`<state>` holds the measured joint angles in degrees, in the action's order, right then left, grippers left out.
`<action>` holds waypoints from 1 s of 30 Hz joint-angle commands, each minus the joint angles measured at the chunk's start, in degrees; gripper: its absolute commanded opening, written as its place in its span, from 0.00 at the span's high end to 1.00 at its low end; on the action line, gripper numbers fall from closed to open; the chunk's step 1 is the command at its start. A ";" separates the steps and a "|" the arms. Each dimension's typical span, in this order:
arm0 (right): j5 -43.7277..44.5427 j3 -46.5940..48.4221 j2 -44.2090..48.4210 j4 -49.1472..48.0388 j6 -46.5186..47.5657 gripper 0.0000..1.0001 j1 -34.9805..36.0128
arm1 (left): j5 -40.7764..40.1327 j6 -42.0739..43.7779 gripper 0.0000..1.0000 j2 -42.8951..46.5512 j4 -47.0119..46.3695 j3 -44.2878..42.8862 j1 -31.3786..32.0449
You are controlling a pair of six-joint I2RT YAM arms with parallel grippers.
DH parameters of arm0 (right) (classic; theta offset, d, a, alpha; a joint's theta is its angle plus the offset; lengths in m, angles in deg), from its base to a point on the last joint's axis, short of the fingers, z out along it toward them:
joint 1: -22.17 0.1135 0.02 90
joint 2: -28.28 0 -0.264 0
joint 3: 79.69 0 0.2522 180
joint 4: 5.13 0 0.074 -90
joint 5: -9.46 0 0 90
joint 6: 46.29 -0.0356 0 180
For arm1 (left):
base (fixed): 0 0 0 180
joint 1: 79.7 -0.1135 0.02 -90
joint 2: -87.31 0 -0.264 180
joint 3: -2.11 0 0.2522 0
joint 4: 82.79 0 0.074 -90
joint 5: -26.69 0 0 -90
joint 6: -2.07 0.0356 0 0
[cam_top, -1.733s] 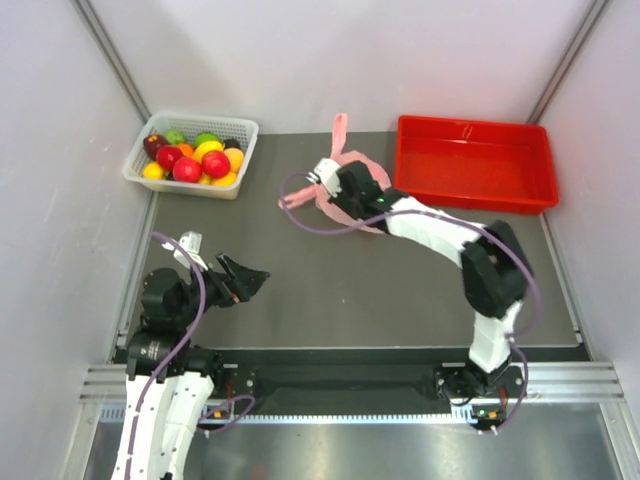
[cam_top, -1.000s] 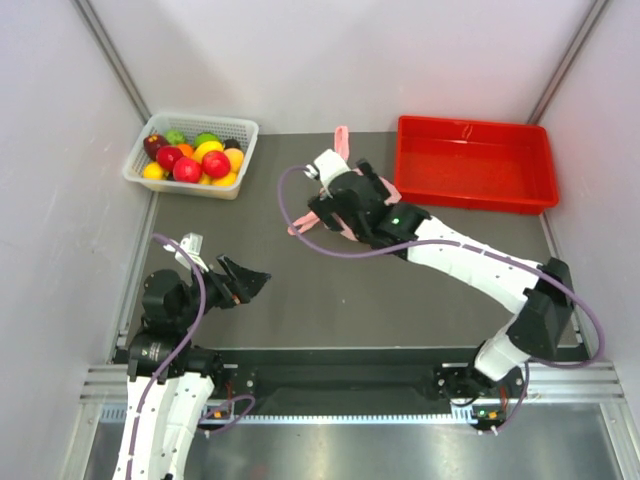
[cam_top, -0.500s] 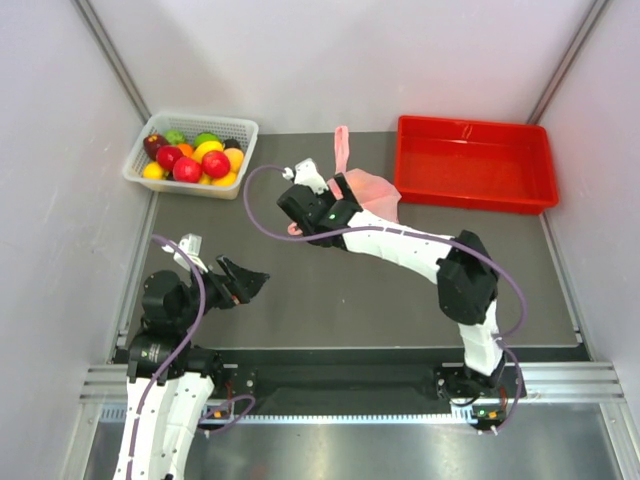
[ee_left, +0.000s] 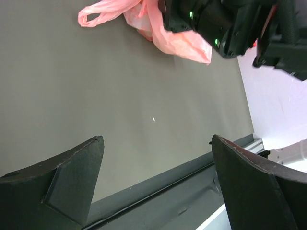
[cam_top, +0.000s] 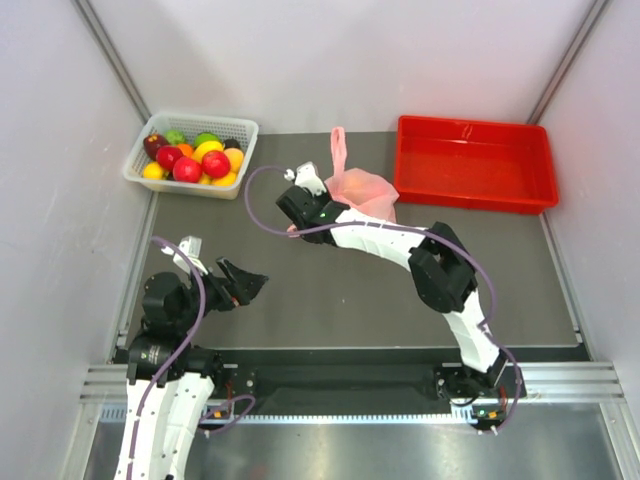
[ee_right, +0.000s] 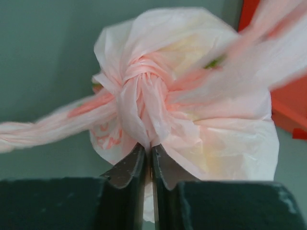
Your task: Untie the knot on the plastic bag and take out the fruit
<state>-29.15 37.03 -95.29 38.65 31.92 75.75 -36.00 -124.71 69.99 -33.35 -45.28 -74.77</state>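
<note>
While the left gripper (ee_left: 156, 141) hangs over the near left part of the table (cam_top: 330, 290), jaws spread wide with nothing between them, all the action is up by the far edge. The right gripper (ee_right: 149, 152) is down on the bag (cam_top: 368, 187), which lies at the middle of the far edge, just beside the red tray (cam_top: 470, 122) in the far right corner. Look at the wrist view: jaws pressed almost together, pinching a fold of pink film right under the knot (ee_right: 144, 81). That knot is tight and twisted, sitting on the bunched bag. One handle strip (cam_top: 340, 145) runs toward the far edge, and a loop (ee_left: 96, 17) lies flat on the table beside the bag. The fruit (ee_right: 187, 48) is inside, showing only as a yellowish tint with a spot of green through the film. In the far left corner sits a white basket (cam_top: 240, 127), piled with red, yellow and green pieces.
</note>
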 commanded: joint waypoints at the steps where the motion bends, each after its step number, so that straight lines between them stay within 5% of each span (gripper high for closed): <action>1: -4.80 -9.49 8.13 -12.32 6.06 0.95 -0.76 | -1.12 1.44 0.02 1.06 0.70 -1.35 -0.01; 5: -20.60 -29.00 21.50 -29.46 19.51 1.00 -2.42 | -1.56 1.44 0.02 0.97 1.32 -1.62 -0.01; 12: -57.51 -51.68 42.95 -37.48 28.92 1.00 -10.60 | 0.29 -1.36 0.02 0.10 -2.98 -0.39 -0.01; 25: -62.82 -60.41 60.10 -30.20 32.81 1.00 -11.22 | 7.06 -8.93 0.01 -17.90 -21.26 0.41 1.22; 30: -61.52 -63.93 62.31 -30.72 32.01 1.00 -8.68 | -0.75 -8.67 0.01 -31.33 -25.04 -4.77 12.36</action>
<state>-90.30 -25.79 -35.32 9.27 64.51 65.22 -32.88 -132.79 44.48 -50.83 -45.54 -67.65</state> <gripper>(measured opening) 0.006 0.987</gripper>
